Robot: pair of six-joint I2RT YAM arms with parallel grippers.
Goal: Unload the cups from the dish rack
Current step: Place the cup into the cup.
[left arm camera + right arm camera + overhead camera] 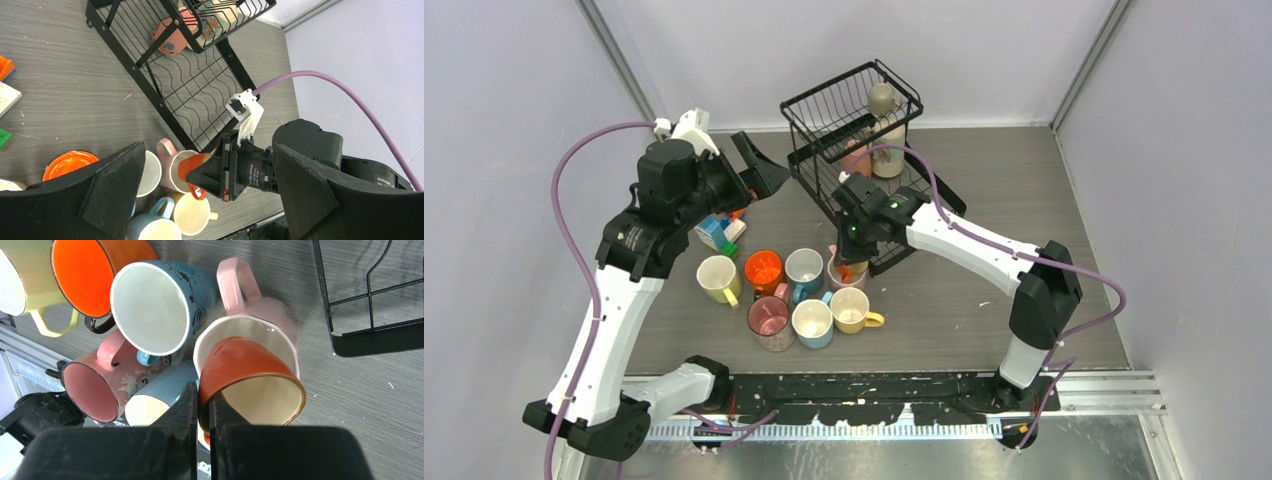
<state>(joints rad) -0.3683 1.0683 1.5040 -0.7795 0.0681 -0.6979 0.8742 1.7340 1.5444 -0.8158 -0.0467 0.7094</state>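
Six mugs [812, 322] sit grouped on the tabletop [984, 170]. Just beyond them the right jaws are clamped on the rim of an orange mug [250, 375], which is tilted into a pink mug [270, 320] beside the rack [897, 81]. The left jaws gape wide and empty, left of the rack. A salmon mug [170, 35] and a patterned beige mug are on the rack's lower tray, and another beige mug sits in its upper basket.
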